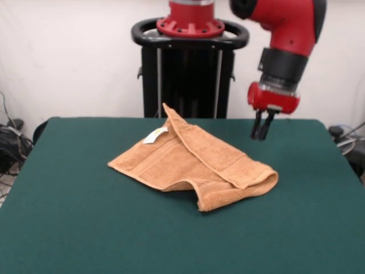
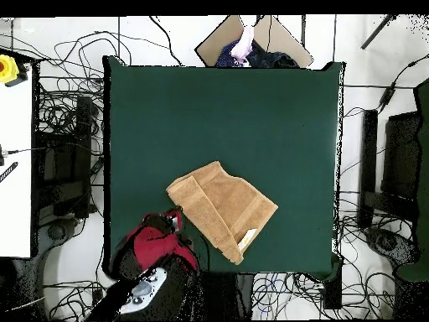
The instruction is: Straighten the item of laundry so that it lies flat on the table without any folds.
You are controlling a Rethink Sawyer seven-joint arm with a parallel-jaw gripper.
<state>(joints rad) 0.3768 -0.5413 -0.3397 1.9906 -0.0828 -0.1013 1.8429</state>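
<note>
The orange-tan towel (image 1: 194, 162) lies in the middle of the green table (image 1: 68, 228). It is folded: a long flap is doubled over along its far-right side, and one corner sticks up near the white tag (image 1: 155, 135). My gripper (image 1: 261, 132) hangs just above the table behind the towel's right end, apart from it. Its fingers are together and hold nothing. In the overhead view the towel (image 2: 222, 208) lies near the table's (image 2: 209, 109) bottom edge, with the tag (image 2: 248, 239) at its lower right. The red arm (image 2: 155, 247) covers the gripper there.
The black pedestal (image 1: 188, 74) stands at the table's far edge. Pink and dark cloths and a brown board (image 2: 276, 38) show beyond the table's top edge in the overhead view. Cables lie on the floor around the table.
</note>
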